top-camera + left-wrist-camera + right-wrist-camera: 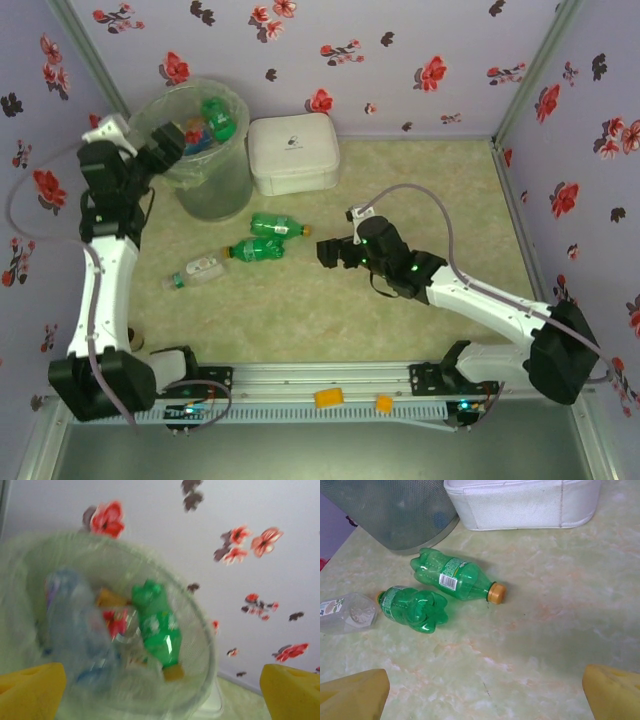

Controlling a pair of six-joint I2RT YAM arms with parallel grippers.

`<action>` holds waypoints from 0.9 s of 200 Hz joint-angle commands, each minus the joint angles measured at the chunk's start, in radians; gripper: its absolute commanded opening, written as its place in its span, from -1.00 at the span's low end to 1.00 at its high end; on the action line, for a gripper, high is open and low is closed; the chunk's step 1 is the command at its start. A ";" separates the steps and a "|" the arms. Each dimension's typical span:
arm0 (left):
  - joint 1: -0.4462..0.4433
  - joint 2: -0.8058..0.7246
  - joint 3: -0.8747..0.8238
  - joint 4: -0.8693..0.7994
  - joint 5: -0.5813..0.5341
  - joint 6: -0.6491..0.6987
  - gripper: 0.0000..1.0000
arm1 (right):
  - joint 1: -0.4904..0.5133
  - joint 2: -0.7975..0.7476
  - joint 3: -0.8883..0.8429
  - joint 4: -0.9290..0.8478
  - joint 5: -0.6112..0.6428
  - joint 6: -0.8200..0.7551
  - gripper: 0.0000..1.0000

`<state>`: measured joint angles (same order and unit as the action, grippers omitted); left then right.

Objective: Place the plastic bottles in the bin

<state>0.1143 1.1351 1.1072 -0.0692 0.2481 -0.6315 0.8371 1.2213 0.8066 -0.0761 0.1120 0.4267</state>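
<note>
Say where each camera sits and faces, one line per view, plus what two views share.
Top external: above, behind the arms, looking down at the table; both arms, left gripper at the bin.
Left wrist: looks into the bin; yellow fingertips at the bottom corners.
Right wrist: low, facing the white box across the table; yellow fingertips.
Shared: top and right wrist both see the two green bottles.
</note>
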 commanded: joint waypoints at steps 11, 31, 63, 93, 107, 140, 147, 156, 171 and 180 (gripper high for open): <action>-0.007 -0.126 -0.283 0.139 -0.006 -0.112 1.00 | -0.007 0.052 0.060 0.050 -0.033 0.032 0.99; -0.012 -0.190 -0.442 0.173 -0.062 -0.133 1.00 | -0.007 0.092 0.080 0.058 -0.051 0.041 0.99; -0.013 -0.195 -0.577 0.195 -0.079 -0.121 1.00 | -0.006 0.154 0.116 0.043 -0.085 0.055 0.99; -0.013 -0.105 -0.598 0.209 -0.077 -0.078 1.00 | -0.007 0.201 0.145 0.038 -0.104 0.068 0.99; -0.014 -0.044 -0.587 0.204 -0.069 -0.066 1.00 | -0.007 0.218 0.159 0.029 -0.112 0.071 0.99; -0.016 0.063 -0.548 0.131 -0.058 -0.049 1.00 | -0.007 0.233 0.180 0.015 -0.112 0.068 0.99; -0.018 0.074 -0.545 0.121 -0.054 -0.046 1.00 | -0.007 0.236 0.181 0.016 -0.109 0.067 0.99; -0.022 0.080 -0.545 0.108 -0.052 -0.042 1.00 | -0.006 0.237 0.182 0.015 -0.109 0.065 0.99; -0.036 0.076 -0.546 0.081 -0.052 -0.028 1.00 | -0.007 0.239 0.186 0.013 -0.107 0.062 0.99; -0.047 0.071 -0.547 0.067 -0.053 -0.026 1.00 | -0.007 0.242 0.187 0.013 -0.108 0.059 0.99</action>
<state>0.0933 1.2137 0.5278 0.0429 0.1913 -0.6987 0.8371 1.4528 0.9604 -0.0505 0.0139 0.4828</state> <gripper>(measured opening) 0.998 0.996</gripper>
